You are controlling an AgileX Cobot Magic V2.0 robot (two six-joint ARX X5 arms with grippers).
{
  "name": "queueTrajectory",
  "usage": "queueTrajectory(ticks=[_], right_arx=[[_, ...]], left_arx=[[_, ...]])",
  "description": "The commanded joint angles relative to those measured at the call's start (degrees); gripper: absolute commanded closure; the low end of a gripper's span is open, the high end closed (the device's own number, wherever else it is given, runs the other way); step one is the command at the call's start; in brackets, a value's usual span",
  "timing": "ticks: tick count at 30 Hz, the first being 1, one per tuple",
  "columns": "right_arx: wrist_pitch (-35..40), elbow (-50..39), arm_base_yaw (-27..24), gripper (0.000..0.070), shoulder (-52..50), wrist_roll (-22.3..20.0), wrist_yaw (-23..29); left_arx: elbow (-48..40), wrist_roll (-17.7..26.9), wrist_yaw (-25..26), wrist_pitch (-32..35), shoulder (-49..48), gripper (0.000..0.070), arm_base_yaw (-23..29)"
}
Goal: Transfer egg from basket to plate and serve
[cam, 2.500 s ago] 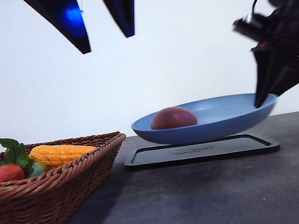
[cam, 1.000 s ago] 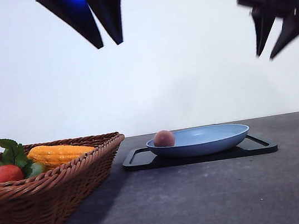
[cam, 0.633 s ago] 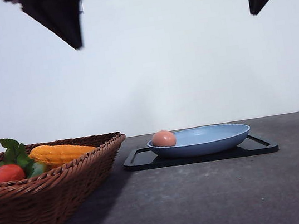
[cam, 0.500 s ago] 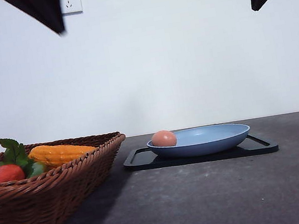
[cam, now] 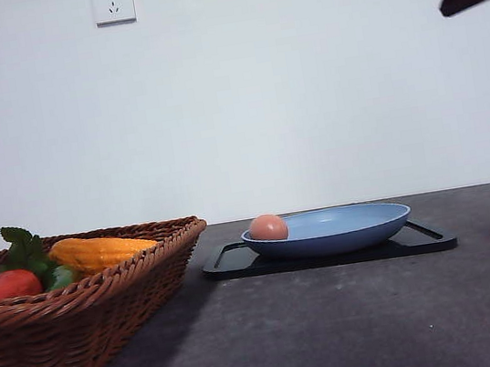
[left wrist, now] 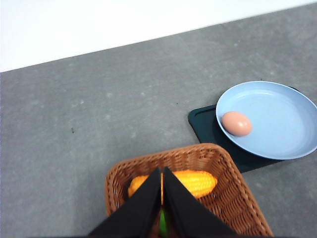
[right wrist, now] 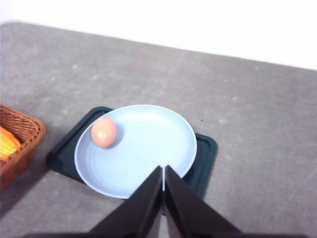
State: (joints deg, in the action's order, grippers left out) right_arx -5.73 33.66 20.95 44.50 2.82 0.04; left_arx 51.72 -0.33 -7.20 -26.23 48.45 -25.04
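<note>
The pinkish-tan egg (cam: 268, 227) lies at the left inside edge of the light-blue plate (cam: 352, 223), which rests on a black tray (cam: 329, 254). The egg (right wrist: 104, 132) and plate (right wrist: 148, 148) also show in the right wrist view, and the egg (left wrist: 236, 123) on the plate (left wrist: 277, 119) in the left wrist view. The wicker basket (cam: 82, 328) stands at the left front; its rim (left wrist: 168, 158) shows from above. My left gripper (left wrist: 162, 184) hangs high above the basket, shut and empty. My right gripper (right wrist: 164, 179) hangs high to the right of the plate, shut and empty.
In the basket lie a yellow corn cob (cam: 98, 251), a red vegetable (cam: 4, 286) and green leaves (cam: 24, 249). A wall socket (cam: 113, 2) sits on the white wall behind. Grey tabletop (cam: 358, 323) stretches in front of and right of the tray.
Both arms have risen and drawn outward to the top corners of the front view. The plate with the egg, earlier held up by the right gripper, now rests on the tray.
</note>
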Motion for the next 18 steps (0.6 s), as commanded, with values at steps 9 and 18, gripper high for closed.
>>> queueTrajectory(ticks=[9, 18], right_arx=[[3.6, -2.3, 0.2, 0.07, -5.9, 1.2, 4.1], [3.6, -2.3, 0.2, 0.07, -10.8, 1.2, 15.6]], left_arx=[[-2.6, -4.9, 0.2, 1.1, -4.9, 0.07, -0.4], [-2.6, -4.9, 0.2, 2.0, -4.9, 0.07, -0.5]])
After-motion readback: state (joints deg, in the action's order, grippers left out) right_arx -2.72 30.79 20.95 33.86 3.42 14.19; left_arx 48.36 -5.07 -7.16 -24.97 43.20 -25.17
